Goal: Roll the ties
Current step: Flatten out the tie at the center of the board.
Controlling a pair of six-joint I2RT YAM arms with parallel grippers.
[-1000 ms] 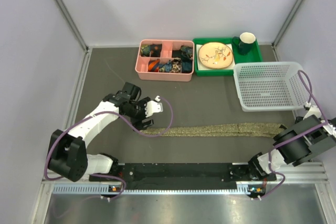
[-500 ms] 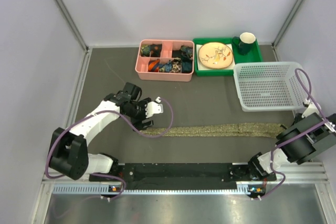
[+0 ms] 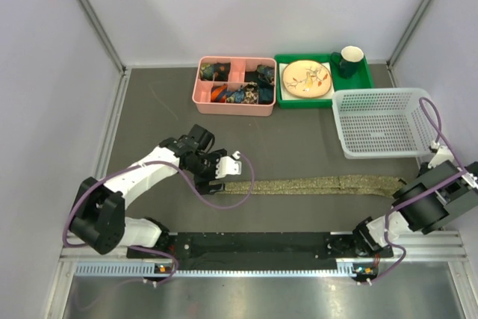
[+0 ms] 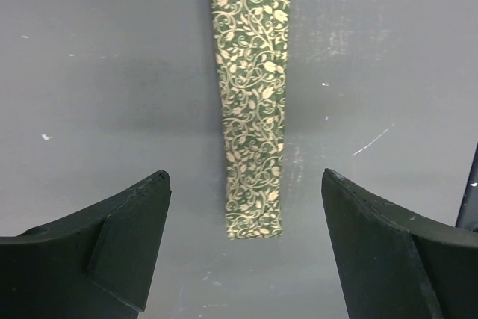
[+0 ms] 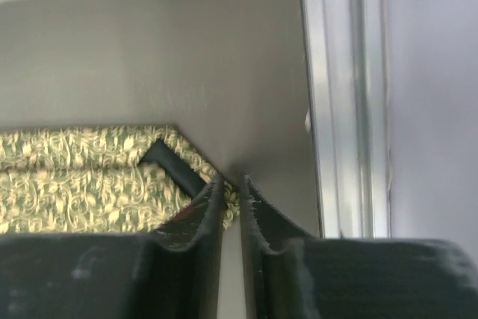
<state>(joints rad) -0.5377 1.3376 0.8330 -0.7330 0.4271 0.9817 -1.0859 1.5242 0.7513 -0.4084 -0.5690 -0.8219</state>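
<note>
The tie (image 3: 321,183) lies flat and straight across the near part of the table, its narrow end on the left and its wide pointed end on the right. It is olive with a pale leafy pattern. My left gripper (image 3: 217,172) hangs open over the narrow end (image 4: 254,207), a finger (image 4: 119,237) standing on each side of the fabric without touching it. My right gripper (image 5: 231,181) is at the wide end (image 5: 82,177), by the table's right edge. Its jaws are pressed nearly together, with the tie's pointed tip caught between the fingertips.
A white mesh basket (image 3: 381,121) stands at the right, just behind the tie's wide end. At the back are a pink divided tray (image 3: 199,98) of small items and a green tray (image 3: 366,80) with a plate (image 3: 306,78) and a dark mug (image 3: 351,59). A metal rail (image 5: 343,95) borders the right edge.
My left gripper has moved right and toward me, ending over the tie's narrow end. My right gripper's jaws have closed at the tie's wide tip.
</note>
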